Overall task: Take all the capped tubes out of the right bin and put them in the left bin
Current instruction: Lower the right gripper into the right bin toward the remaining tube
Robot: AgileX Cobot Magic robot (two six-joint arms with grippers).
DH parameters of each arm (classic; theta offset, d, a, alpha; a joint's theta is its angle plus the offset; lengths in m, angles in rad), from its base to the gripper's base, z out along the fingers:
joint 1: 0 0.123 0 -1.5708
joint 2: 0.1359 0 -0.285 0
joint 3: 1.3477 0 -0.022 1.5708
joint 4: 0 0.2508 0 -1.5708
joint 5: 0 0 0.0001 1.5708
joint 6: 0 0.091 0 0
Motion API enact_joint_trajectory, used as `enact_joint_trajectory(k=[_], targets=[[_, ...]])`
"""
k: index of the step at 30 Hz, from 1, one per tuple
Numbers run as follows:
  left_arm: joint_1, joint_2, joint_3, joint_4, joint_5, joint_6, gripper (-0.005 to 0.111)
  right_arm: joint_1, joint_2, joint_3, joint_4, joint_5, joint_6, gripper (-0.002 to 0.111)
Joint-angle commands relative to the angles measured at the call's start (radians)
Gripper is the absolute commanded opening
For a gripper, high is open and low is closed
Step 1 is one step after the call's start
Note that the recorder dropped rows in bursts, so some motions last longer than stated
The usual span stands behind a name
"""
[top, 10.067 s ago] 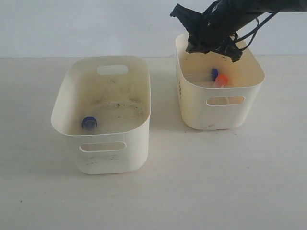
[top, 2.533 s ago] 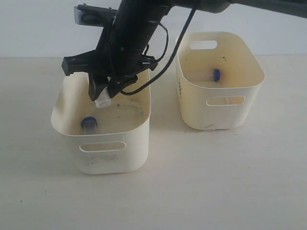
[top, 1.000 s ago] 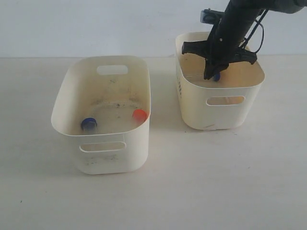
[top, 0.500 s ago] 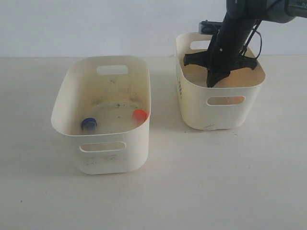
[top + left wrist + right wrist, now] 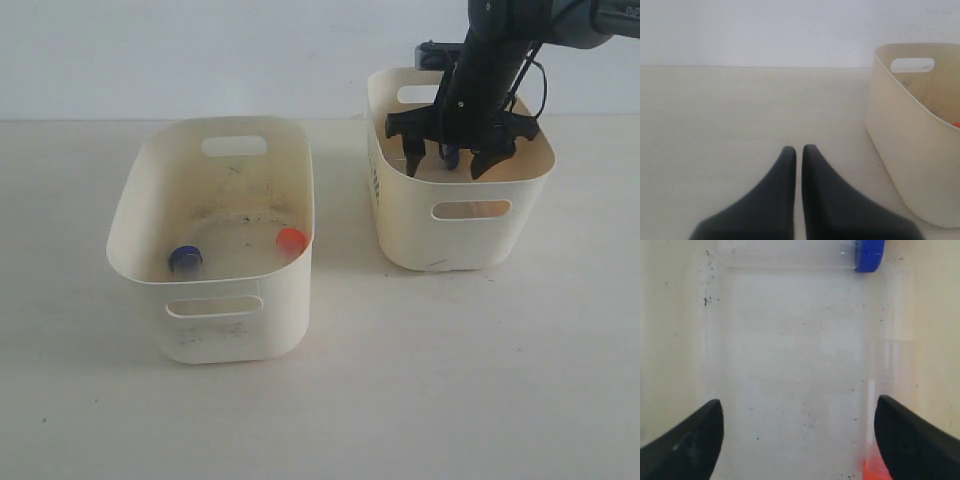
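Note:
My right gripper (image 5: 445,172) hangs inside the right bin (image 5: 470,245), open wide and holding nothing. In the right wrist view the gripper (image 5: 797,402) spans the bin's floor (image 5: 790,340). A blue-capped tube (image 5: 869,252) lies along the far wall, well ahead of the fingertips. An orange-capped tube (image 5: 879,467) lies right beside one finger (image 5: 910,440). The left bin (image 5: 240,330) holds one blue-capped tube (image 5: 185,258) and one orange-capped tube (image 5: 291,240). My left gripper (image 5: 796,149) is shut and empty above the table beside the left bin (image 5: 905,145).
Both bins stand on a pale tabletop (image 5: 400,380) in front of a white wall. The right bin's walls (image 5: 670,340) close in on both sides of my open right fingers.
Since dropping the orange-capped tube into the left bin, my right gripper has returned into the right bin. In the last half second its fingers have spread wide.

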Motion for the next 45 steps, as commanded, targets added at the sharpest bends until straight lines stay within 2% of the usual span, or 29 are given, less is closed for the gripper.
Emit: enact_joint_trajectory(k=[1, 24, 32, 45], targets=[[-0.004, -0.004, 0.003, -0.009, 0.001, -0.002, 0.004, -0.010, -0.002, -0.004, -0.053, -0.002, 0.006, 0.078], [-0.004, -0.004, 0.003, -0.009, 0.001, -0.002, 0.004, -0.010, 0.007, -0.004, -0.110, 0.023, 0.082, 0.078], [-0.004, -0.004, 0.003, -0.009, 0.001, -0.002, 0.004, -0.008, 0.063, -0.004, -0.116, 0.084, 0.095, 0.078], [-0.004, -0.004, 0.003, -0.009, 0.001, -0.002, 0.004, -0.008, 0.063, -0.004, -0.334, 0.136, 0.178, 0.078]])
